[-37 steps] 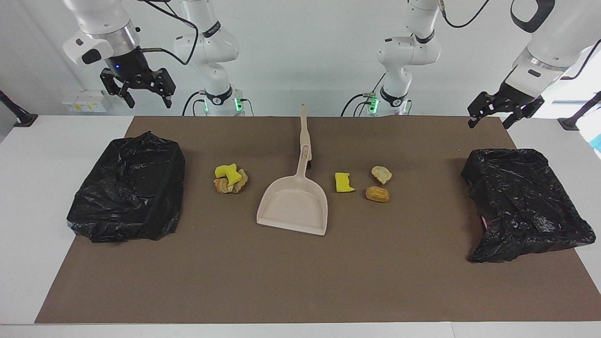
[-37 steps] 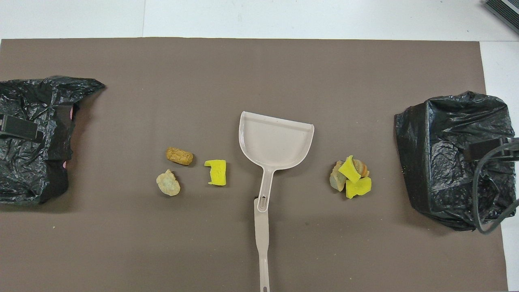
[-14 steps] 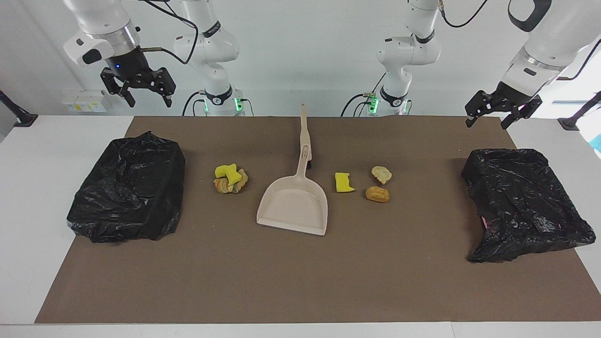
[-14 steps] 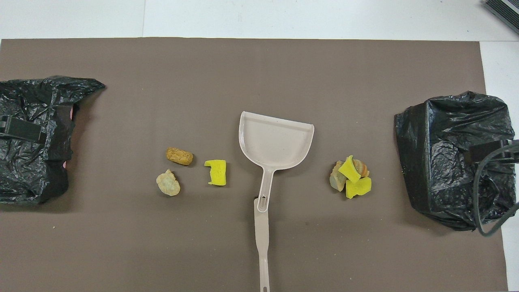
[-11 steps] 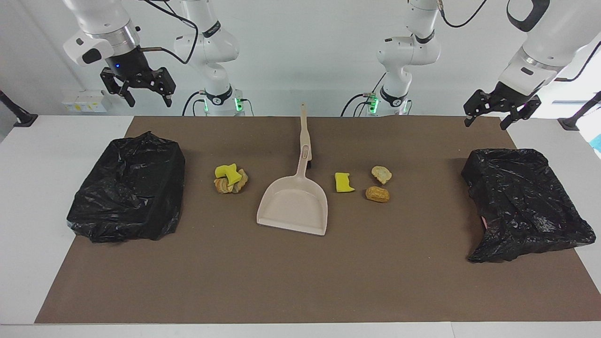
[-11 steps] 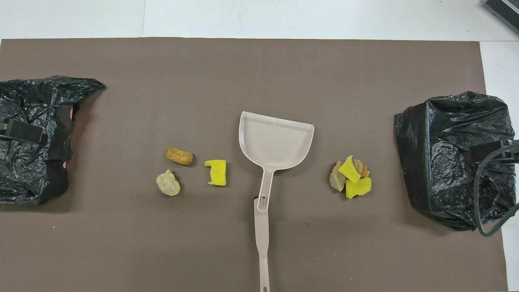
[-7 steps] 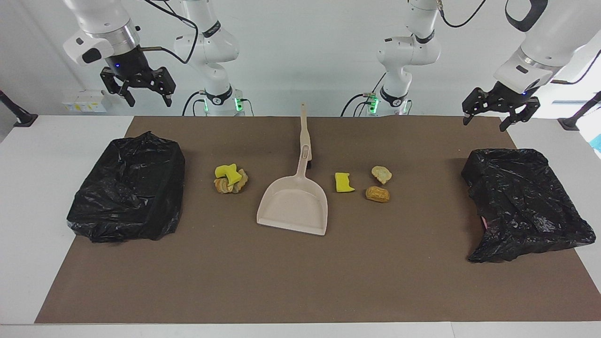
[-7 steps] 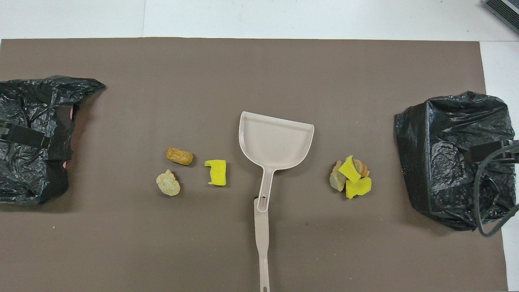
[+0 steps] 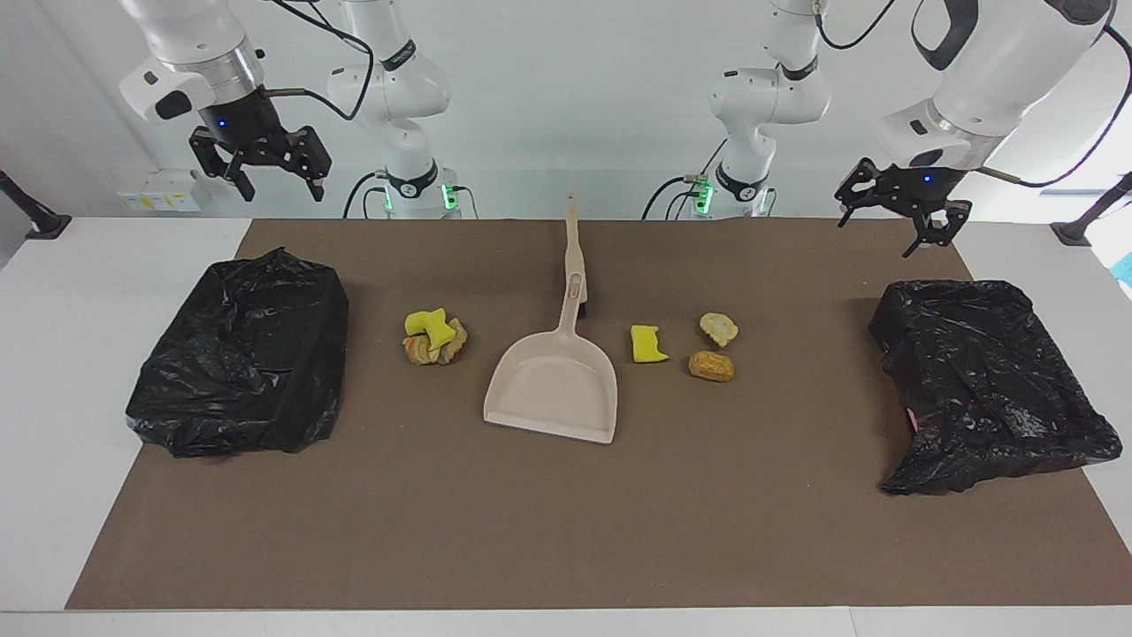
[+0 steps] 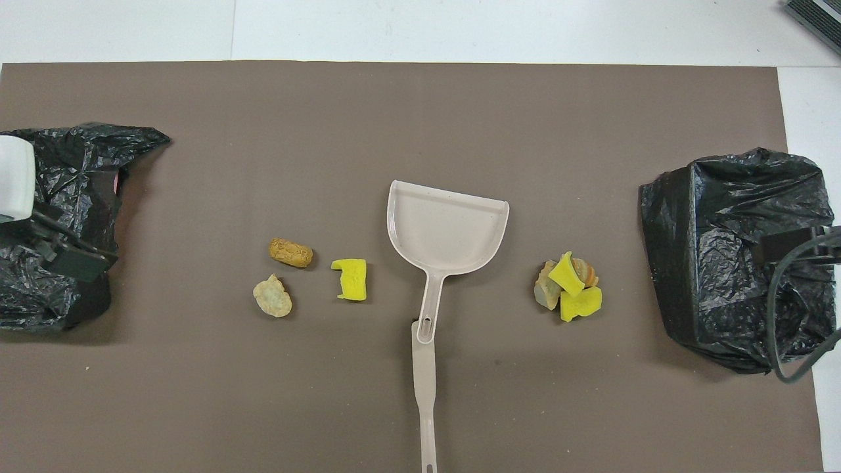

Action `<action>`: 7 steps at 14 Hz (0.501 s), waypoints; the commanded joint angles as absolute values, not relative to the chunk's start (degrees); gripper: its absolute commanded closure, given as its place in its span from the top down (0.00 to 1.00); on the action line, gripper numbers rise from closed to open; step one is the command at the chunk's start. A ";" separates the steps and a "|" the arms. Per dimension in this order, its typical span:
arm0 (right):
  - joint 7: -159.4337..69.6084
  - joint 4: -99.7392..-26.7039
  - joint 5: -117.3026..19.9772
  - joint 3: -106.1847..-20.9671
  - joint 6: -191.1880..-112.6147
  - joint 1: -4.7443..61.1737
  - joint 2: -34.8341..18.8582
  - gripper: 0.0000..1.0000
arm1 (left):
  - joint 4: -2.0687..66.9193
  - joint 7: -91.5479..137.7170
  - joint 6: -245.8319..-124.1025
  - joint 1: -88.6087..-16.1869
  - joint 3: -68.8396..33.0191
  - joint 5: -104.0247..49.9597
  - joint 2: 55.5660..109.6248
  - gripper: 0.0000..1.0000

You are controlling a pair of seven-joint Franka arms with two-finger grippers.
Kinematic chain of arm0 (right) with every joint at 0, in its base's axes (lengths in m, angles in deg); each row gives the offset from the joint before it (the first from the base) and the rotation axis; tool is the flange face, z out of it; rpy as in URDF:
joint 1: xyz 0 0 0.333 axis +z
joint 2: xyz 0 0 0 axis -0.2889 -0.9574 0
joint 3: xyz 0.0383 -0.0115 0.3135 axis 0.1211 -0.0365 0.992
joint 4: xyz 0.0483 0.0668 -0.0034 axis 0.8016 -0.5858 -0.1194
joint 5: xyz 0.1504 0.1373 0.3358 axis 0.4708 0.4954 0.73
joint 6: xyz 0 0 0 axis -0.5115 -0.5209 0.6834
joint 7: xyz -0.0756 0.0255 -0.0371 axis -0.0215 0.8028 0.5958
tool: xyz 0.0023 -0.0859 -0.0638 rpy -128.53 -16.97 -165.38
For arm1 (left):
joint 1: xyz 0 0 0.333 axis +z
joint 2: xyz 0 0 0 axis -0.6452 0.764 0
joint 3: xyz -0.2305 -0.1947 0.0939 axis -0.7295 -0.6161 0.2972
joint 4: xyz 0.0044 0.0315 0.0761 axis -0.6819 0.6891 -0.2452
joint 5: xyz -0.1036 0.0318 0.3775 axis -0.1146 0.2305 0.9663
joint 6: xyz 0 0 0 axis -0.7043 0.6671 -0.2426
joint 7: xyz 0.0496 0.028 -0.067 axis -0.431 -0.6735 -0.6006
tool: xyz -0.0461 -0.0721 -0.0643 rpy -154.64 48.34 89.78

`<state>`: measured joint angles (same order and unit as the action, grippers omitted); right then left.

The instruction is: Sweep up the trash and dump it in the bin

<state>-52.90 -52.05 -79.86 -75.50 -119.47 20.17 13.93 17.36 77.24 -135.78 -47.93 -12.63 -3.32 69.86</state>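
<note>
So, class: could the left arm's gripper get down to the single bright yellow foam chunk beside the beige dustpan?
Probably yes: the left gripper hangs open above the mat, and the yellow foam chunk lies alone with nothing over it.

Yellow and tan trash [image 9: 433, 336]; beige dustpan [image 9: 553, 385]; brown mat [image 9: 566, 522]
</note>
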 commanded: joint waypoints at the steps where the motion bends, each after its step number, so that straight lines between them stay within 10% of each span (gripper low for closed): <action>1: -54.67 -53.69 -77.76 -75.26 -120.97 19.78 15.26 1.00 | 20.61 87.27 -138.69 -49.50 -11.89 -2.95 67.61 1.00; 7: -54.58 -50.81 -77.93 -74.03 -121.31 19.69 13.25 1.00 | 29.21 93.37 -147.38 -57.39 -11.89 -2.16 66.73 1.00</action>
<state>-53.63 -51.98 -79.37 -75.09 -120.19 20.18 13.90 24.05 92.41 -143.48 -53.43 -12.60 -3.29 69.00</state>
